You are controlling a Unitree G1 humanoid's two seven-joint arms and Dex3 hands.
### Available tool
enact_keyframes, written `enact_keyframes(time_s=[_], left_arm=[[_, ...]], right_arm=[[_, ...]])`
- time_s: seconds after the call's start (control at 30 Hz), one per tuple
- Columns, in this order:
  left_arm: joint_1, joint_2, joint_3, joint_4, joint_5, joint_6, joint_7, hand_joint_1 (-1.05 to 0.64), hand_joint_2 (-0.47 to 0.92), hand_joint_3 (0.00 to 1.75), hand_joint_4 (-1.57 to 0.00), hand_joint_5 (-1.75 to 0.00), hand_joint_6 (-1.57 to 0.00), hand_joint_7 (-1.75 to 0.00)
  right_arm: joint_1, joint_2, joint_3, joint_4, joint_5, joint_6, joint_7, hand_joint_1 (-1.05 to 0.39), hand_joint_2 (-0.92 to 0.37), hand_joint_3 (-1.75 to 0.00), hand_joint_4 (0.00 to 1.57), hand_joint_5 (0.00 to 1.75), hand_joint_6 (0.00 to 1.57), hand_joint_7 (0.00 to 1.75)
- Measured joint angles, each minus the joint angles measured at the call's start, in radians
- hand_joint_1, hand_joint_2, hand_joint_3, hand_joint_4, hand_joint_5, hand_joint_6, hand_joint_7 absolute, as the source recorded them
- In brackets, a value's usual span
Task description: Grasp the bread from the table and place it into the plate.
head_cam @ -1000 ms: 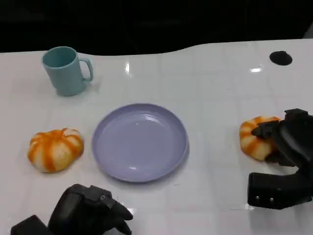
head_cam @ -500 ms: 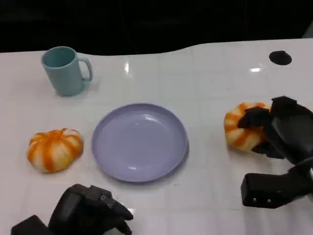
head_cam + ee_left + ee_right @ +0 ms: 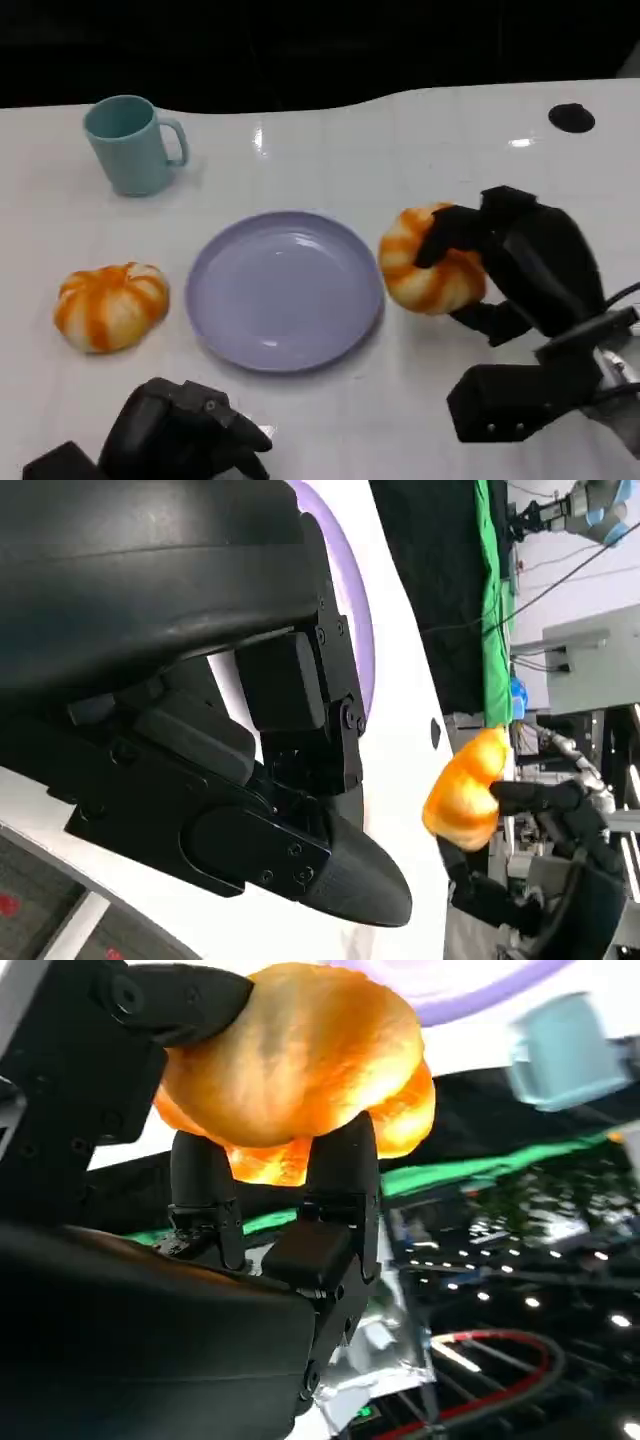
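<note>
Now your right hand [image 3: 505,265] grips the bread [image 3: 430,260] just at the plate's [image 3: 285,290] 3 o'clock edge; your left hand [image 3: 185,430] rests clenched.

The right hand [image 3: 520,270] covers the held bread's [image 3: 428,262] right side; the cup [image 3: 570,1052] is blurred.

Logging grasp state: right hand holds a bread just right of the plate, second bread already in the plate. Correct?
Not quite. The right hand holds a bread just right of the plate, but the second bread lies on the table left of it, per the head view.
</note>
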Motion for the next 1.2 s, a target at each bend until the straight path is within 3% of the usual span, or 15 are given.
enact_keyframes(time_s=[0.6,0.97,1.03,1.07,1.13,1.2], left_arm=[[-0.001,-0.01,-0.007,0.0,0.003,0.012,0.01,-1.05,0.9,0.0,-1.43,-0.69,-1.57,-0.27],[-0.001,-0.009,-0.01,0.0,0.006,0.012,0.018,-1.05,0.9,0.0,-1.43,-0.69,-1.57,-0.27],[0.0,-0.009,-0.01,0.0,0.006,0.012,0.018,-1.05,0.89,0.0,-1.43,-0.69,-1.57,-0.28],[0.0,-0.009,-0.01,0.0,0.005,0.012,0.018,-1.05,0.89,0.0,-1.43,-0.69,-1.57,-0.28],[-0.001,-0.01,-0.011,0.0,0.005,0.013,0.018,-1.05,0.89,0.0,-1.43,-0.69,-1.57,-0.28],[-0.001,-0.01,-0.011,0.0,0.005,0.013,0.018,-1.05,0.89,0.0,-1.44,-0.69,-1.57,-0.28]], right_arm=[[-0.175,0.228,0.079,0.299,-0.011,-0.053,0.006,-0.04,-0.22,-1.4,1.0,1.75,0.92,1.44],[-0.196,0.246,0.098,0.351,-0.011,-0.065,-0.011,-0.04,-0.23,-1.38,1.0,1.75,0.91,1.45],[-0.201,0.254,0.103,0.359,-0.011,-0.061,-0.01,-0.17,-0.5,-0.83,0.57,0.95,0.62,0.67],[-0.212,0.264,0.109,0.374,-0.011,-0.035,0.01,-0.21,-0.63,-0.57,0.47,0.62,0.58,0.36],[-0.23,0.277,0.117,0.389,-0.012,0.031,0.082,-0.24,-0.74,-0.35,0.39,0.38,0.55,0.14],[-0.231,0.28,0.126,0.385,-0.011,0.052,0.134,-0.27,-0.79,-0.25,0.33,0.28,0.52,0.05]])
